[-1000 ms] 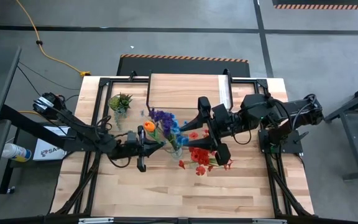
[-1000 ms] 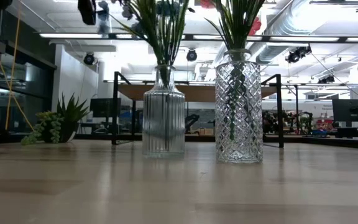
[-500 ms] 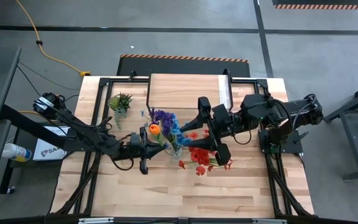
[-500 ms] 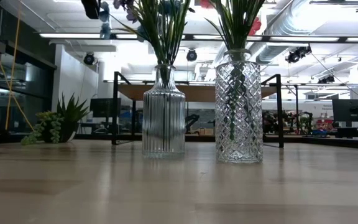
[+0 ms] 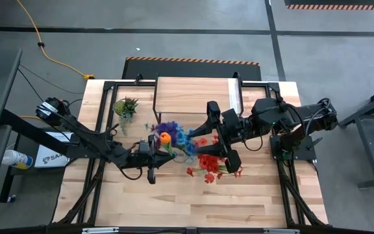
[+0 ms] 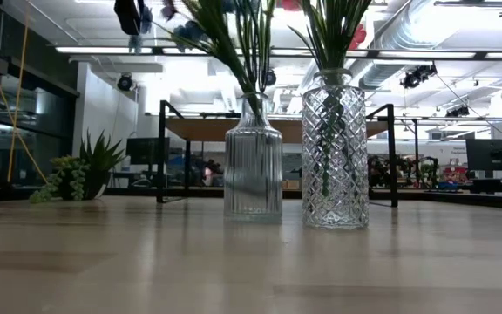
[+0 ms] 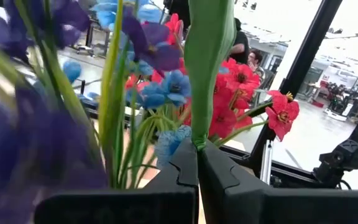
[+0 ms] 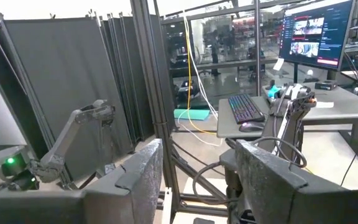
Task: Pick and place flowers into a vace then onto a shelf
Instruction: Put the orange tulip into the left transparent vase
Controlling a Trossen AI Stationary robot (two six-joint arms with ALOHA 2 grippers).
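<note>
Two glass vases stand close together mid-tabletop, flowers in both, before the shelf. Left jaws pinch one green stem among the blooms. Right jaws hover spread, holding nothing.

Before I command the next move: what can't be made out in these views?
- High view: both vases partly hidden under the blooms.
- Low view: flower heads cut off by the top edge; left tool only partly in frame.
- Left wrist view: stem clamped, but its bloom is out of frame.
- Right wrist view: right tool faces the room, no flowers visible.
</note>
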